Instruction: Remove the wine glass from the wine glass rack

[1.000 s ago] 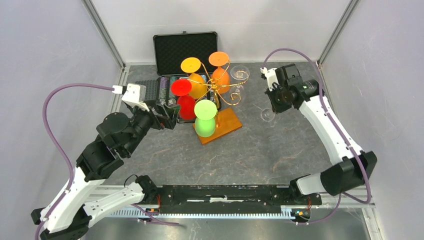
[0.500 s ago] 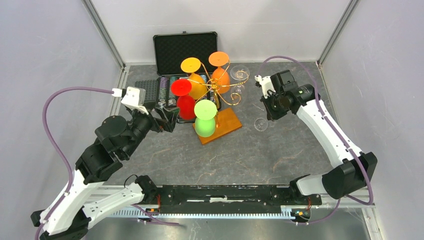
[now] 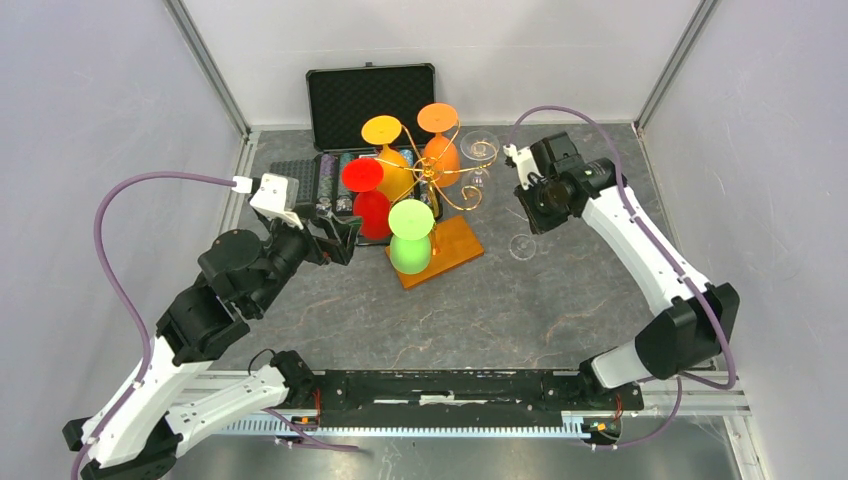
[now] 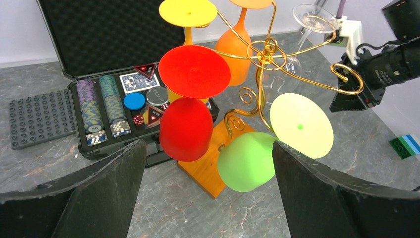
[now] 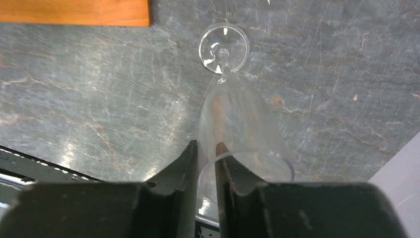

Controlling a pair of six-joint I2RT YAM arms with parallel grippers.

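Note:
The wine glass rack, golden wire on an orange-brown wooden base, carries red, yellow, orange and green glasses upside down, plus one clear glass. My right gripper is right of the rack, starting to open at the rim of a clear wine glass, one finger inside the bowl and one outside; its foot stands on the table. My left gripper is open and empty, left of the rack, facing the red glass and green glass.
An open black case of chips stands behind the rack, also in the left wrist view. A dark studded baseplate lies at the left. A small green and blue brick lies at the right. Walls enclose the table.
My right gripper has carried the clear glass a little left and toward the near side. My left gripper has stayed nearly still.

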